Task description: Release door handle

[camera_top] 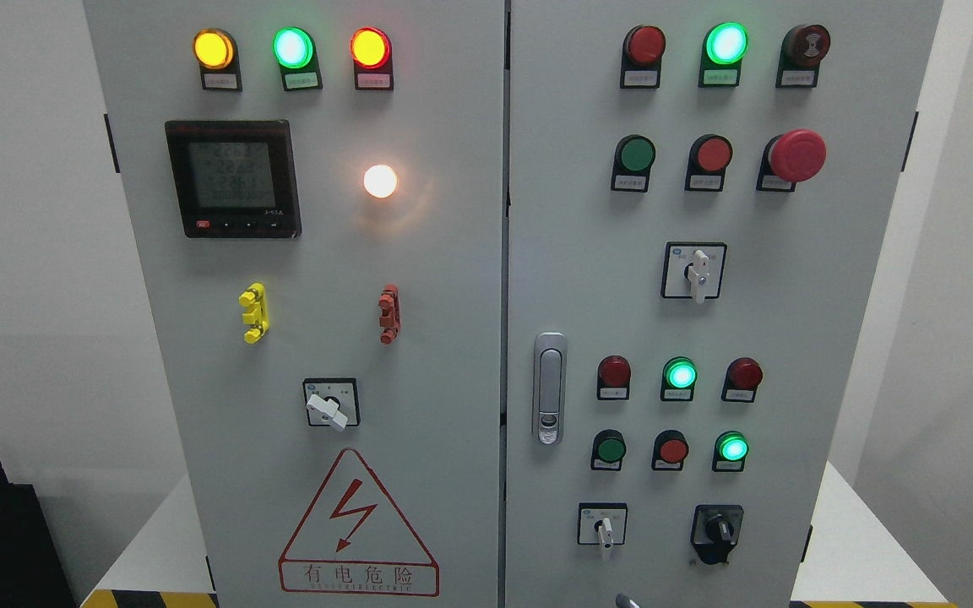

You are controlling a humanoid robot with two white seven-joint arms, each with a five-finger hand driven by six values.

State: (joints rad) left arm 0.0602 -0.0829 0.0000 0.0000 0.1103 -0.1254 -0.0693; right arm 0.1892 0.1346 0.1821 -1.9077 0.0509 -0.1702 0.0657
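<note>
Two grey cabinet doors [419,355] shut, silver door handle [549,387] untouched, white walls [22,253] behind; hand state untellable.

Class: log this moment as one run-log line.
door handle: free, flush | cabinet doors: closed | robot hands: only a tip visible

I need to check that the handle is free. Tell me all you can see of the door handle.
The door handle is a slim, upright, silver-grey metal-looking latch with rounded ends, set flush in a frame on the right door, by its left edge near the seam, about mid-height. A long paddle fills its upper part; a small round lock sits below. It looks closed flat. Nothing touches it; no hand is on it.
</note>
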